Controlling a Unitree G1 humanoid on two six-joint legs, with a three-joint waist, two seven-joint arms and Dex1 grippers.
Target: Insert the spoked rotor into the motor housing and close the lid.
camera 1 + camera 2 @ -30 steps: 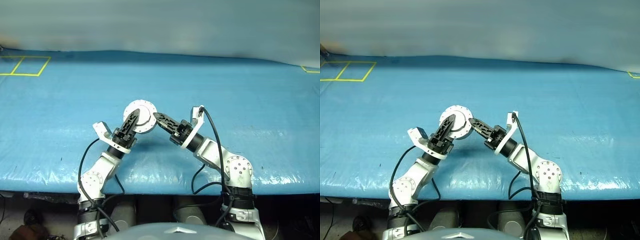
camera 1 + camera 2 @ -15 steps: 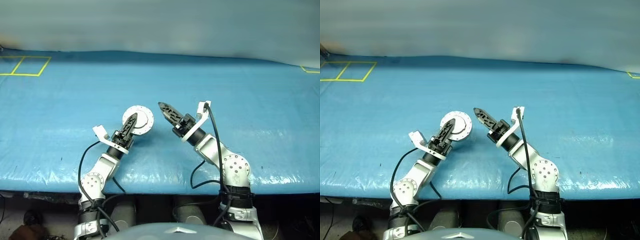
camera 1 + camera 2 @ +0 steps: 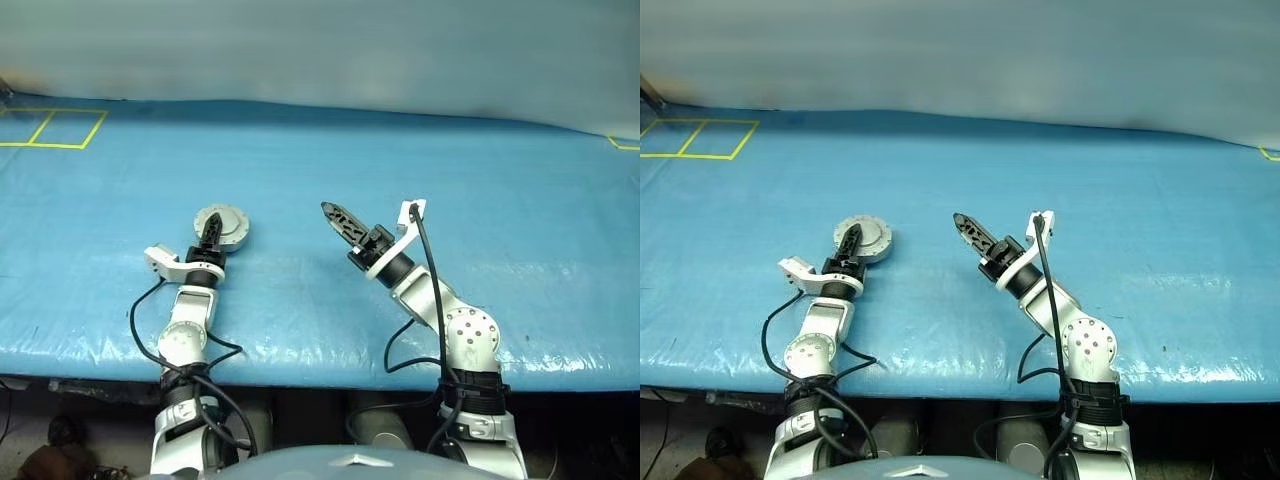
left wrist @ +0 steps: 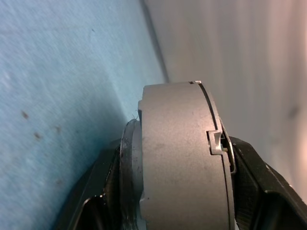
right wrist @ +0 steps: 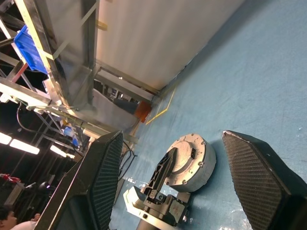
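Both black fingers of the left gripper (image 3: 212,232) pinch the closed motor housing (image 3: 224,226) toward the table's (image 3: 520,190) front-left (solid, slick metal, surely weighty), right gripper (image 3: 338,218) agape.

Even, cool overhead light on the blue plastic-covered worktop (image 3: 500,200) — faint sheen along its front edge; the left wrist view is soft, close-up blur.
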